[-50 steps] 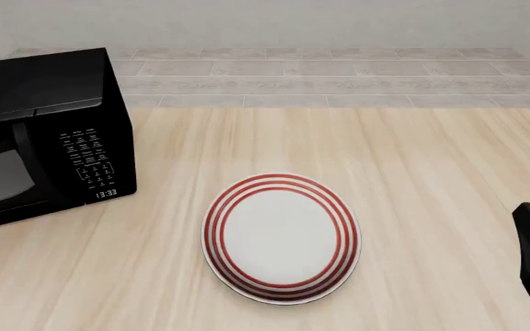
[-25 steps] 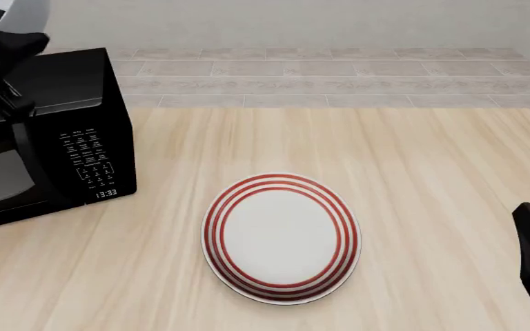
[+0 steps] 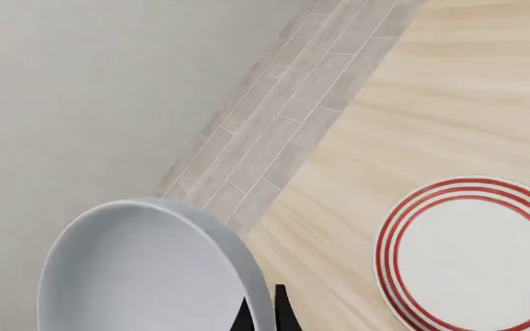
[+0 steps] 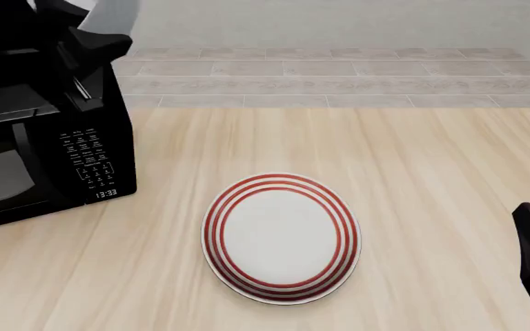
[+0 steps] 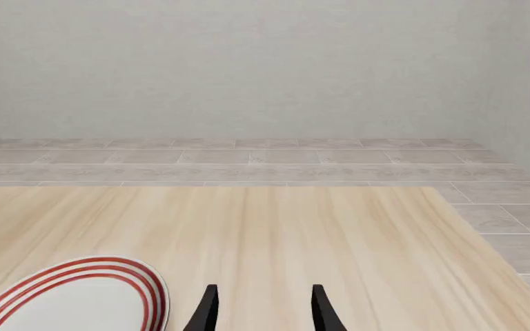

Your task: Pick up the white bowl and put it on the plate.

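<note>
Pale wood-grain tabletop (image 4: pixel 430 179), running back to a band of grey tiled floor and a plain light wall.

Black microwave oven (image 4: pixel 44 152) on the left side of the table, door with an oval window, keypad and a clock display on its right panel.

Round flat white plate with three red rings at its rim (image 4: pixel 281 238) lies on the table near the front, about centre, to the right of the microwave and apart from it. Nothing rests on it. Also visible in the left wrist view (image 3: pixel 472 255) and, partly, in the right wrist view (image 5: pixel 72 296).

Left gripper (image 4: pixel 85 65) is up over the microwave's top, at the upper left of the front view. It carries the plain glossy white round bowl (image 4: pixel 108 14), mostly cut off by the top edge there. In the left wrist view the bowl (image 3: pixel 145 269) sits tilted on edge, hollow facing the camera, with its rim nipped between the two dark fingertips (image 3: pixel 281 310). Bowl is in the air, well apart from the plate.

Right gripper (image 5: pixel 260 310) low over the table at the right edge, fingers spread with bare wood between them, holding nothing. Plate lies well to the left of it.
</note>
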You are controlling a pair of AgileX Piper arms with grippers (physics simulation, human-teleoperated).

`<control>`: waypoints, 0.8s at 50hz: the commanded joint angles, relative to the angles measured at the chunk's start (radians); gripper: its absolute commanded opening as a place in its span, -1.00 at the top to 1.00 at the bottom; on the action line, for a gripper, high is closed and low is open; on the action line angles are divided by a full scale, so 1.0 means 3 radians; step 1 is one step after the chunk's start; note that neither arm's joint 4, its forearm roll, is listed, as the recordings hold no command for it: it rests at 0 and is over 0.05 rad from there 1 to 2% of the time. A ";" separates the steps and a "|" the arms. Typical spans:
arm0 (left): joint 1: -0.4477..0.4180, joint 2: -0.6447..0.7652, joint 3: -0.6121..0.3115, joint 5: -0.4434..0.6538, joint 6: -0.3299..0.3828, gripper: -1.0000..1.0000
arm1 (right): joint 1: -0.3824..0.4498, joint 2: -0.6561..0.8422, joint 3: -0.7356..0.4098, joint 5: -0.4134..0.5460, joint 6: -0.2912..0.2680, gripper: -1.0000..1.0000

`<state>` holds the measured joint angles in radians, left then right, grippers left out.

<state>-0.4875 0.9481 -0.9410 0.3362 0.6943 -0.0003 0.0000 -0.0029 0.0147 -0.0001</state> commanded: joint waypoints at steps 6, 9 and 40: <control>-0.0422 0.0270 0.0094 -0.0225 -0.0031 1.00 | 0.0001 0.0021 0.0001 -0.0057 0.0000 -1.00; -0.0461 0.0311 0.0129 -0.0256 -0.0007 1.00 | 0.0002 0.0021 0.0001 -0.0057 0.0001 -1.00; -0.0911 0.0751 0.0267 -0.0579 -0.0153 1.00 | 0.0001 0.0021 0.0001 -0.0057 0.0000 -1.00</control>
<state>-0.7186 1.1294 -0.8684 0.1993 0.6625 -0.0004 0.0000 -0.0029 0.0147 -0.0001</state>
